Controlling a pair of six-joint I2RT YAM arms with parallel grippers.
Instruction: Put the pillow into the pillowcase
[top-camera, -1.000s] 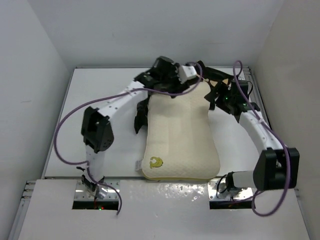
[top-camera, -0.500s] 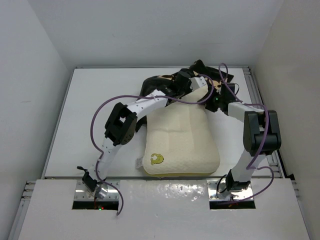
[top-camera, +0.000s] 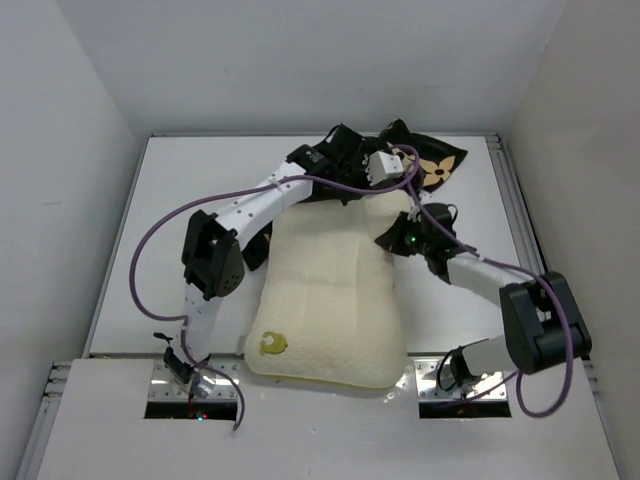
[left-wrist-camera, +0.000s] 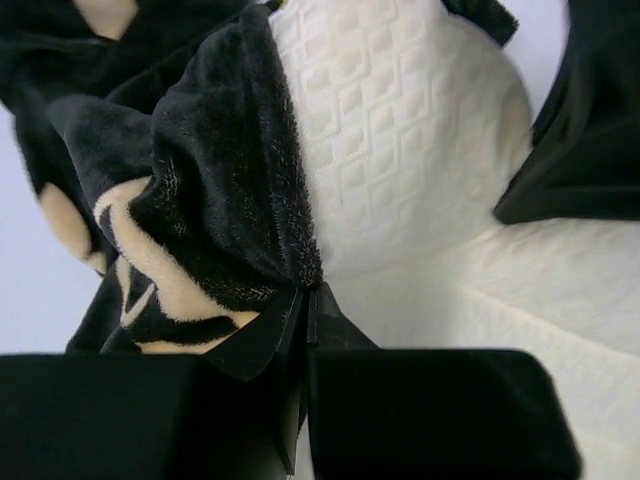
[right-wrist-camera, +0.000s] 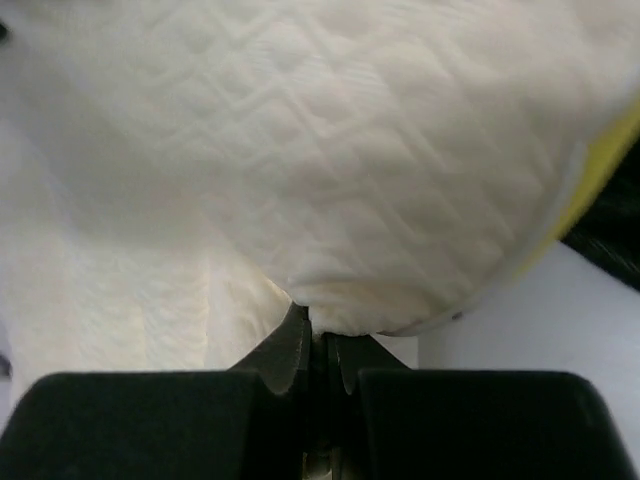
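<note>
Left gripper (left-wrist-camera: 305, 300) pinches the pillowcase (left-wrist-camera: 210, 190); right gripper (right-wrist-camera: 318, 335) pinches the pillow (right-wrist-camera: 300, 150). Pillowcase lies just beyond the pillow's far end.

Pillow (top-camera: 330, 300): cream cloth, matt, quilted in raised diamond and chevron relief. Its yellow side band (right-wrist-camera: 598, 165) looks smooth. Pillowcase (left-wrist-camera: 220, 170), over the pillow's far end: black velvety pile with tan motifs. Table (top-camera: 190, 165) under the pillow: white, smooth, matt.

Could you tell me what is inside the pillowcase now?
Nothing visibly: the pillow lies mostly outside, its far end against the pillowcase. Bunched fabric hides the interior.
</note>
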